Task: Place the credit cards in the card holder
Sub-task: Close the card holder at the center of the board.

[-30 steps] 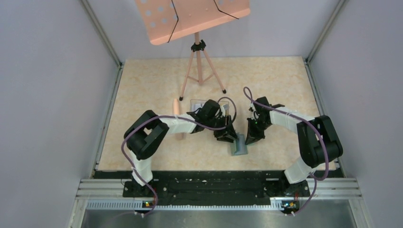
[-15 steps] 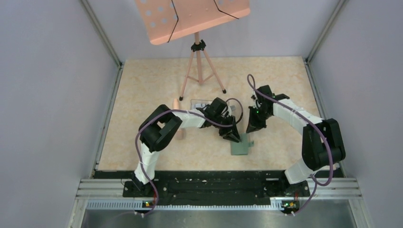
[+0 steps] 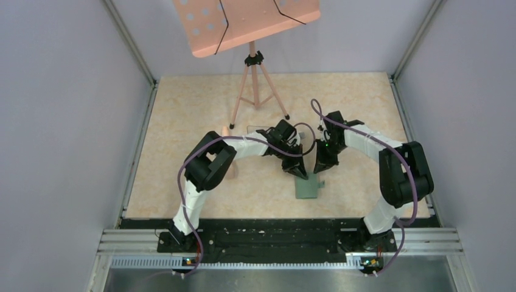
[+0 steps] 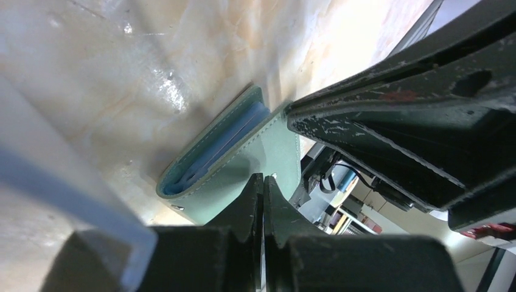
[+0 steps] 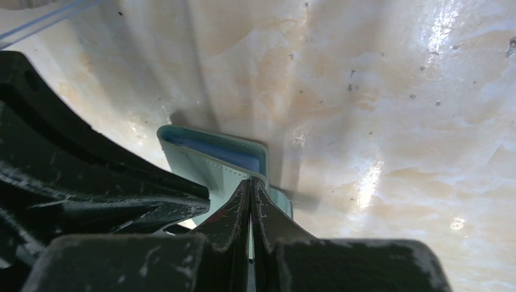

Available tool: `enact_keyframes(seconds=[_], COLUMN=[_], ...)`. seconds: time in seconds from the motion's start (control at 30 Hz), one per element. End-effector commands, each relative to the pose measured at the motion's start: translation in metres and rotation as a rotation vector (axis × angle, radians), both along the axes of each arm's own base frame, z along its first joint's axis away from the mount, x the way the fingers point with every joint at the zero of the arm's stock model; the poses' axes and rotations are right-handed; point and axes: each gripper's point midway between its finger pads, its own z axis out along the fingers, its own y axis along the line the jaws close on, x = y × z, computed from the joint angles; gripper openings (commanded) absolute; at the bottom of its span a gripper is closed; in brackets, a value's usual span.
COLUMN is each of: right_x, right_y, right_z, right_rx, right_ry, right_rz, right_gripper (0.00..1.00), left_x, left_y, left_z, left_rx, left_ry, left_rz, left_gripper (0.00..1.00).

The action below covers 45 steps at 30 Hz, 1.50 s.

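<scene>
top external: at the left of the frame the left arm (image 3: pixel 210 167) bends up over the pale marbled table (image 3: pixel 176 115) and reaches right toward the middle. a peach-coloured rod (image 3: pixel 226 131) and the edge of a clear box (image 3: pixel 254 129) show just above its forearm. higher up, at top centre, stands a pink music stand (image 3: pixel 243 21). the left gripper (image 3: pixel 299 173) points down at the upper left corner of the green wallet (image 3: pixel 306 189), which lies flat on the table in the lower middle of the frame. just right of it the right gripper (image 3: pixel 317 168) comes down at the wallet's upper right corner, and the right arm (image 3: pixel 401 176) loops away to the right. in the left wrist view the left gripper (image 4: pixel 263 182) has its jaws pressed together, tips against the wallet (image 4: pixel 277 143) cover near a small stud. the fold gapes toward the left and shows blue layers inside. the right gripper's fingers (image 4: pixel 389 121) fill the upper right. in the right wrist view the left gripper's fingers (image 5: pixel 91 176) cross the left side. the right gripper (image 5: pixel 251 185) has its jaws pressed together too, tips at the edge of the wallet (image 5: pixel 213 161). whether either pair has a sliver of cover caught between cannot be told.
</scene>
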Motion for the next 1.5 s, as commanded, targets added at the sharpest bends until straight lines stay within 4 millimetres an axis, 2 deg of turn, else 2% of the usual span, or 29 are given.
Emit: enact_keyframes(seconds=[0.0, 0.13, 0.27, 0.37, 0.5, 0.6, 0.7, 0.87, 1.0, 1.23, 1.47], right_x=[0.005, 0.003, 0.005, 0.008, 0.008, 0.002, -0.006, -0.019, -0.024, -0.023, -0.026], right_y=[-0.007, -0.016, -0.017, -0.019, -0.036, -0.051, -0.055, -0.051, -0.038, -0.015, -0.006], right_z=[-0.009, -0.021, -0.025, -0.016, -0.004, -0.005, -0.009, -0.015, -0.013, 0.001, 0.002], right_rx=[-0.033, -0.085, -0.085, -0.086, -0.145, -0.212, -0.234, -0.209, -0.131, 0.001, 0.057], right_ry=[-0.005, 0.016, 0.027, 0.000, -0.035, -0.023, 0.004, 0.065, 0.091, 0.093, 0.119], right_rz=[0.017, 0.008, 0.008, 0.003, -0.031, -0.061, -0.074, -0.063, -0.042, -0.013, -0.002], right_gripper=[0.00, 0.00, 0.00, 0.00, 0.00, 0.00, 0.00, 0.00, 0.00, 0.00, 0.00], left_x=[-0.002, -0.001, -0.005, -0.012, -0.017, -0.017, -0.017, -0.018, -0.017, -0.015, -0.017], left_y=[0.010, 0.016, 0.025, 0.028, 0.028, 0.027, 0.028, 0.031, 0.035, 0.037, 0.037], left_z=[-0.007, 0.001, 0.005, -0.002, -0.012, -0.014, -0.020, -0.025, -0.031, -0.042, -0.052], left_rx=[0.079, 0.112, 0.150, 0.164, 0.203, 0.207, 0.228, 0.256, 0.298, 0.357, 0.362], left_ry=[0.017, -0.020, -0.044, -0.013, 0.014, 0.016, 0.024, 0.027, 0.023, 0.017, 0.041], left_rz=[-0.028, -0.048, -0.065, -0.083, -0.107, -0.108, -0.113, -0.114, -0.115, -0.130, -0.136], left_gripper=[0.00, 0.00, 0.00, 0.00, 0.00, 0.00, 0.00, 0.00, 0.00, 0.00, 0.00])
